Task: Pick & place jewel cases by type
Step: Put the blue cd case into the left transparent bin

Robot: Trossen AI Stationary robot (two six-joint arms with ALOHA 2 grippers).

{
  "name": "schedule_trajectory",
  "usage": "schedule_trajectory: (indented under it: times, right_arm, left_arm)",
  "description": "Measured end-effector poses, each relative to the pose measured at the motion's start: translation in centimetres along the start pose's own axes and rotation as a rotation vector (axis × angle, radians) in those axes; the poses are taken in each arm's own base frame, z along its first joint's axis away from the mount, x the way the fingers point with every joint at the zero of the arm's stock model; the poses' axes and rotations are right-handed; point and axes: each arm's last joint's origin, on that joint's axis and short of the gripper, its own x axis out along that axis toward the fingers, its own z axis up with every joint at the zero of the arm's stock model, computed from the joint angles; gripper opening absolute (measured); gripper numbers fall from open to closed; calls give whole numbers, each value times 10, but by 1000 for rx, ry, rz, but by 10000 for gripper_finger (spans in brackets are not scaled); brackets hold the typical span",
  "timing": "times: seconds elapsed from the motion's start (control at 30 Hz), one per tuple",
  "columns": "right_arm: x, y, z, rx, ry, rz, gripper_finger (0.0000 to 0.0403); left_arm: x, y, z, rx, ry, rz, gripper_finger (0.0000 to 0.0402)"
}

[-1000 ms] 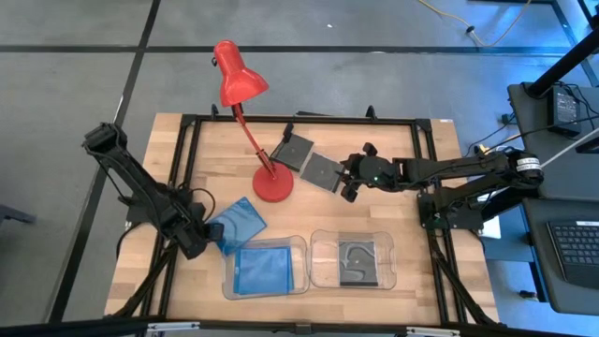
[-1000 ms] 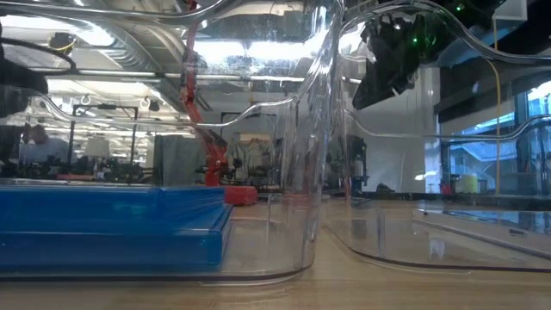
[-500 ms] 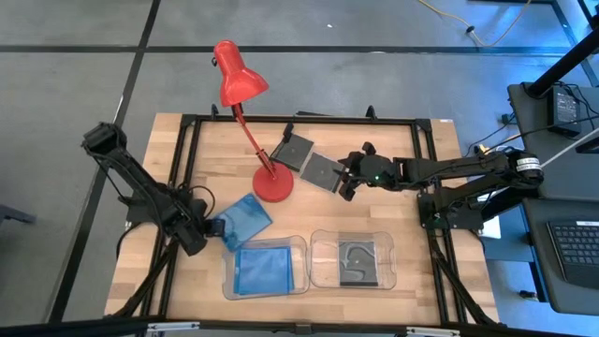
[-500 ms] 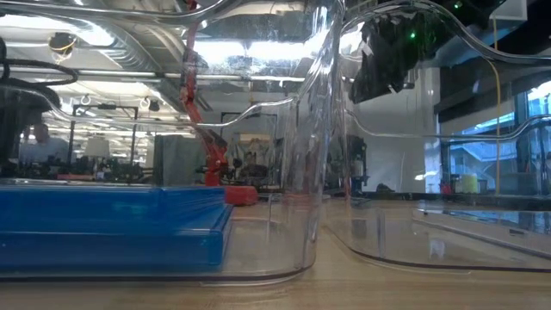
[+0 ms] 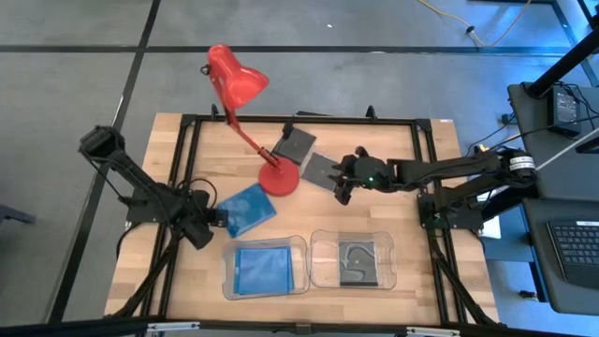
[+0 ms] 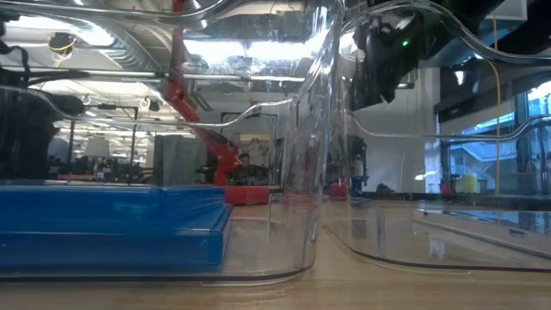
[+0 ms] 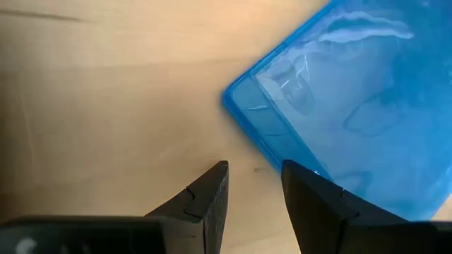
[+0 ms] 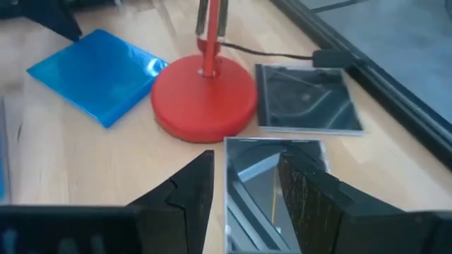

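From above we see a wooden table (image 5: 393, 150) on grey floor; the left gripper (image 5: 213, 221), slightly parted, sits beside a loose blue case (image 5: 249, 209), and the right gripper (image 5: 339, 181) hovers well above a dark case (image 5: 318, 168). Low down, clear tray walls (image 6: 318, 129) blur the room. Wrist views show both grippers' fingers apart; we read no writing.
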Motion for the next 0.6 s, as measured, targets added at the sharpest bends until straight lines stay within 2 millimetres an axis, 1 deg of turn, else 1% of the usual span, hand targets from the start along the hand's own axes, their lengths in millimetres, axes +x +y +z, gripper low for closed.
schedule_trajectory:
  times: [0.07, 0.13, 0.2, 0.33, 0.43, 0.6]
  right_arm:
    - [10, 0, -2, 10, 11, 31, 163]
    - [20, -3, 1, 66, 35, 67, 163]
    - [28, -7, 10, 113, 54, 113, 163]
    - [49, -13, 27, 102, 66, 175, 163]
    - [67, -9, 36, 118, 79, 199, 163]
    - [104, 3, 37, 141, 126, 201, 163]
  left_arm:
    - [1, -1, 2, 1, -5, 5, 130]
    - [2, -3, 4, 3, -5, 8, 130]
    - [3, -4, 5, 10, -2, 8, 130]
    - [4, -7, 5, -1, 10, -4, 130]
    - [4, -7, 5, -1, 11, -3, 130]
    - [4, -7, 5, -3, 14, -6, 130]
